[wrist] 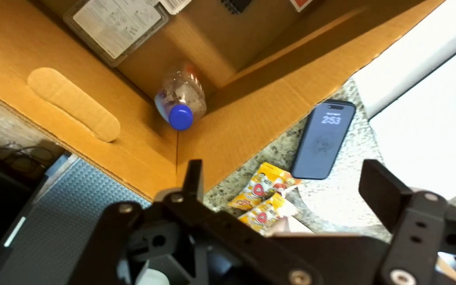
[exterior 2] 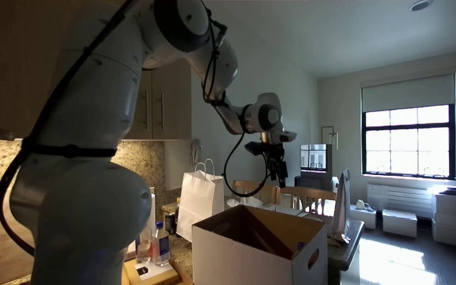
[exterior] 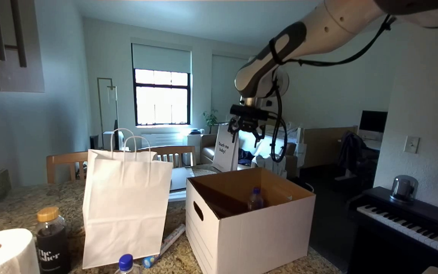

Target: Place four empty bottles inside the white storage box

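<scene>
Wrist view: the gripper [wrist: 285, 176] is seen empty, jaws apart; one blue-capped bottle [wrist: 182, 97] is stood inside the white storage box [exterior: 264, 241]; exterior view 2 shows two more bottles [exterior 2: 161, 250] outside. If snagged from above, the box could be shoved off the granite counter [exterior: 177, 251], whose edge is just beside it. Daylight is admitted by the room's window [exterior: 162, 101].

I see a white box [exterior: 268, 239], brown inside; the bottle [wrist: 182, 93] in it is clear, blue-capped. Beside the box: plain white bag [exterior: 127, 213], yellow packets [wrist: 265, 178], speckled counter [exterior: 181, 255].
</scene>
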Robot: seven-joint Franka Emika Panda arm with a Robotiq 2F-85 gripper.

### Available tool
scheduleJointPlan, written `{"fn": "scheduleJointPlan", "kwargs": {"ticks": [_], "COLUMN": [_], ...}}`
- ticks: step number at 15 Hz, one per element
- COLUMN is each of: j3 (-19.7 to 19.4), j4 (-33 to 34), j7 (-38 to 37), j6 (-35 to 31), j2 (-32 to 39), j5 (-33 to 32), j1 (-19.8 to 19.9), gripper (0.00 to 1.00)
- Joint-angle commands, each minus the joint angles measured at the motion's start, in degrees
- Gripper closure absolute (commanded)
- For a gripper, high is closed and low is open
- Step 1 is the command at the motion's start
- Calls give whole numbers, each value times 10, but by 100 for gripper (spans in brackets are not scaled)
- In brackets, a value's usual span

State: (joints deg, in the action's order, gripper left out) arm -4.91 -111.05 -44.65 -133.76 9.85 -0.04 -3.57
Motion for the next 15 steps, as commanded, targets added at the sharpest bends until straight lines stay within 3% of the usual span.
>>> {"fn": "scheduleJointPlan", "kwargs": {"ticks": [1, 8, 11, 15], "j3": [31, 176, 251, 321], "j4": [-61, -50, -26, 34], "j7": [13, -16, -51, -96], "j6": [60, 215, 230, 225], "j2": [-118, -222, -213, -140], "j5": [-47, -109, -116, -137], "j1": [-19, -75, -110, -145], "gripper": [0, 0, 0, 0]}}
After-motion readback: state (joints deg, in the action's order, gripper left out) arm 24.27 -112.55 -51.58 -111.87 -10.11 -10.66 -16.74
